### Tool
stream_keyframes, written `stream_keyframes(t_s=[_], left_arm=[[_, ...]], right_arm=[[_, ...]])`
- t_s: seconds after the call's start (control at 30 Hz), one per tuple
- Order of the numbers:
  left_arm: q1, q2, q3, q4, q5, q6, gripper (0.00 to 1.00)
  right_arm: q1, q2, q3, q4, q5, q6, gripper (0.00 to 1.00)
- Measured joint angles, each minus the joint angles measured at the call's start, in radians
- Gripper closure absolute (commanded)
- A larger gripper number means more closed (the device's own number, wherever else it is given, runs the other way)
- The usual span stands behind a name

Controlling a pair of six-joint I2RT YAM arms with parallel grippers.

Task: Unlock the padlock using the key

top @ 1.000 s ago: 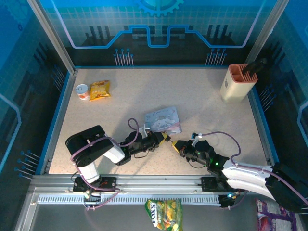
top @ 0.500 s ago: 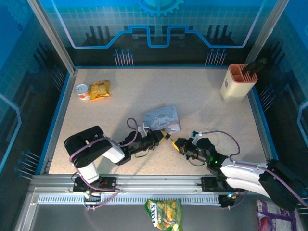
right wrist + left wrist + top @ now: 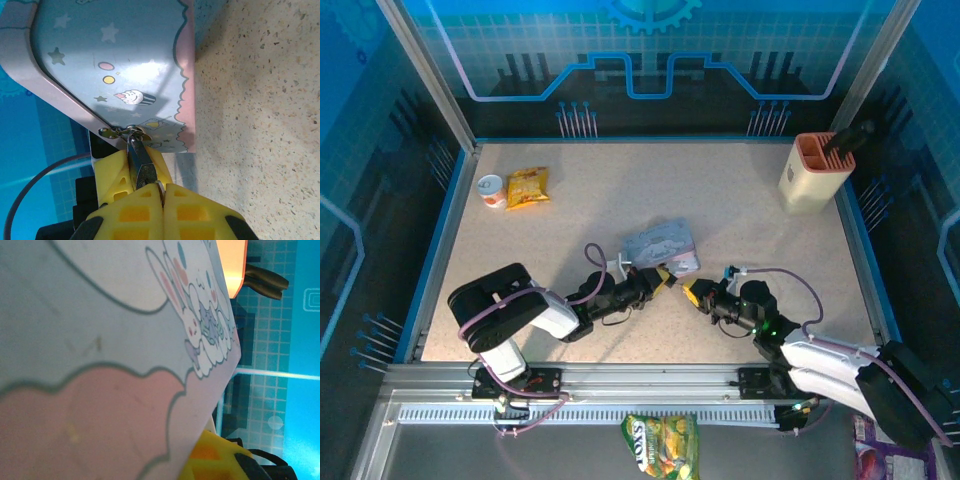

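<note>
Padlock: I place the padlock [image 3: 140, 162] at the front lip of the tin box [image 3: 125, 60]. Its thin shackle is hooked through the box's little hasp and its dark body points back toward my fingers.
Key: the key [image 3: 158, 187] is a silvery sliver at the pinch of the right gripper [image 3: 162, 190], with its tip at the base of the lock. I cannot be sure it is seated in the keyway.
Right jaws: pressed fully together on the key.
Left jaws: the left gripper [image 3: 663, 281] is nearly closed. Yellow pads flank the lock body in the right wrist view, so I judge it is pinching the padlock.
Handling: both pieces look tiny, light, rigid and slick. The key may twist in the pads or bend if I force it. I would hold it flat by its head and hold the lock by its body, leaving the shackle free. The tin looks light and may slide on the table [image 3: 750, 220] if I push.
Right wrist view: gives the lock, hasp and key in close detail, which are too small to make out from above.
Top view: shows the two grippers meeting tip to tip at the box's near edge.
Left wrist view: shows the cartoon lid pressed close and one yellow fingertip [image 3: 215, 462], and tells me nothing of the lock.
</note>
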Motion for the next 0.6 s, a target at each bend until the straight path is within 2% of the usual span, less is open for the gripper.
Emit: stream_keyframes(t_s=[0.6], left_arm=[[0.000,-0.001,0.002,-0.008,-0.031,0.001,1.00]], right_arm=[[0.036,0.103,0.009,0.092,0.042,0.008,1.00]])
